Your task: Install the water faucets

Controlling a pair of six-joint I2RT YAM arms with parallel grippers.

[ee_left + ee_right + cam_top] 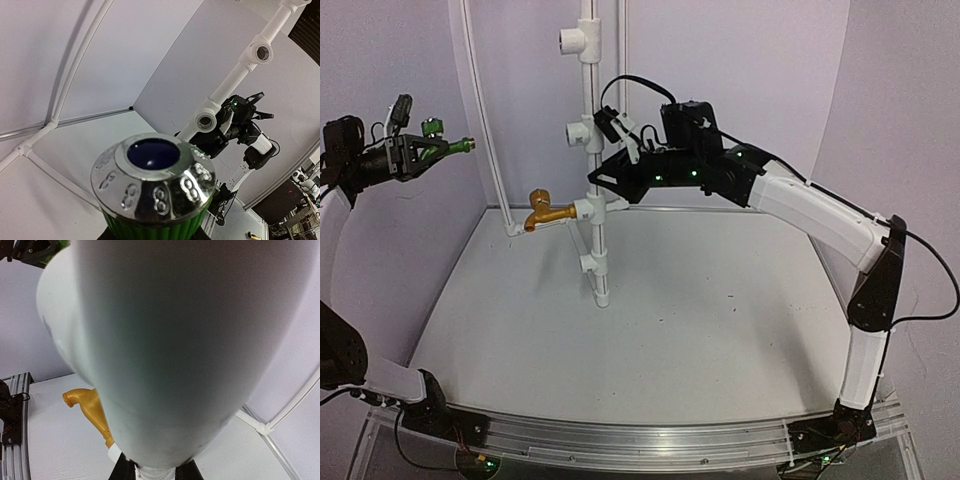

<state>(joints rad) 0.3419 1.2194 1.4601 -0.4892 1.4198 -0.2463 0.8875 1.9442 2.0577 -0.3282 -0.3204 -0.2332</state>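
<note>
Clenched left fingers (417, 150) hold the green faucet (438, 128) high, well left of the pipe (588, 90). The right fingers (124, 471) straddle the pipe and seem to clamp it. The brass faucet (548, 210) sits in a low fitting (586, 210), with two empty sockets (205, 120) above. The green one looks light, rigid and slick, so it is best gripped by the body.
</note>
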